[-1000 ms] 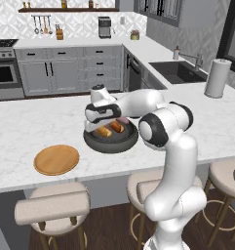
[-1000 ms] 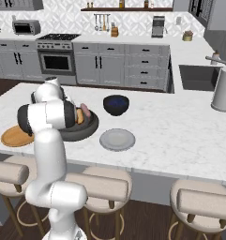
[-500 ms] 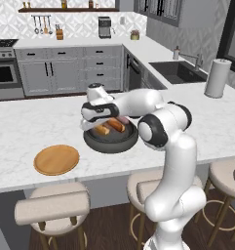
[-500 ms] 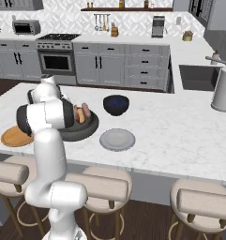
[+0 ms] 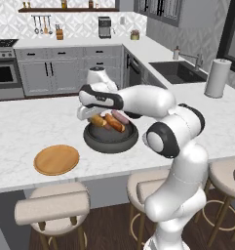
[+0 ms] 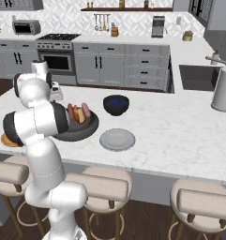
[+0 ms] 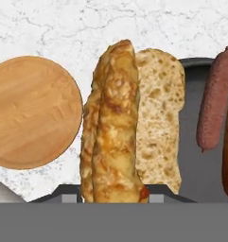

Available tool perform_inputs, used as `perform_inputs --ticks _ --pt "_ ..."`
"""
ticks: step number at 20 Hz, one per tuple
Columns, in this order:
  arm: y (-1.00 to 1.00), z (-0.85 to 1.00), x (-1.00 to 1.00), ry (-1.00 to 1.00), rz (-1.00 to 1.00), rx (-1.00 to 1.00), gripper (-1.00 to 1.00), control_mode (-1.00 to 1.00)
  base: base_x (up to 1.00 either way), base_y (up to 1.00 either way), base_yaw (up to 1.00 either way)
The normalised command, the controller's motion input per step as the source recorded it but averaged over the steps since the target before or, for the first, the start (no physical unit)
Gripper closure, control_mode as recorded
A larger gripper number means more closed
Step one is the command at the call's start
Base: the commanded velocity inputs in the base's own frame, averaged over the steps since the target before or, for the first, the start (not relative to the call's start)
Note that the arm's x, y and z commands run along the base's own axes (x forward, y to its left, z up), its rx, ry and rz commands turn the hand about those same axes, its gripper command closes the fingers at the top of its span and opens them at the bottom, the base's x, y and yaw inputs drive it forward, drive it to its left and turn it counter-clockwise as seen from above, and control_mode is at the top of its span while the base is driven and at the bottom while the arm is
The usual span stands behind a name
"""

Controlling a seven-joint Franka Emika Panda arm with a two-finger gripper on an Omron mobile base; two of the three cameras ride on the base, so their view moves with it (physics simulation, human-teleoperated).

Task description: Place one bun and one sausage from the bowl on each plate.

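On the left of the white marble counter (image 5: pixel 21 122), near its front edge, lies the tan wood plate (image 5: pixel 56 159), bare. To its right sits the dark bowl (image 5: pixel 110 137), with the claw (image 5: pixel 92 118) over its left rim. In the hand view a golden bun (image 7: pixel 114 127) stands between the claw's tips, which pinch it just above the bowl, beside its lighter split half (image 7: pixel 159 113). A reddish sausage (image 7: pixel 215 99) lies further right in the bowl. Right of the bowl rests the light grey plate (image 6: pixel 117 139), with a dark blue bowl (image 6: pixel 116 104) behind it.
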Motion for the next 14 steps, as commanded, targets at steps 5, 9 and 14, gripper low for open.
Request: perform_inputs --ticks 5,9,14 --pt "0.23 0.07 -0.2 0.0 0.04 0.1 1.0 -1.0 0.0 0.0 0.0" --pt "0.99 -0.06 -0.5 0.01 0.16 0.03 1.0 -1.0 0.0 0.0 0.0" --pt "1.0 -0.47 -0.88 0.0 0.14 -0.01 1.0 -1.0 0.0 0.0 0.0"
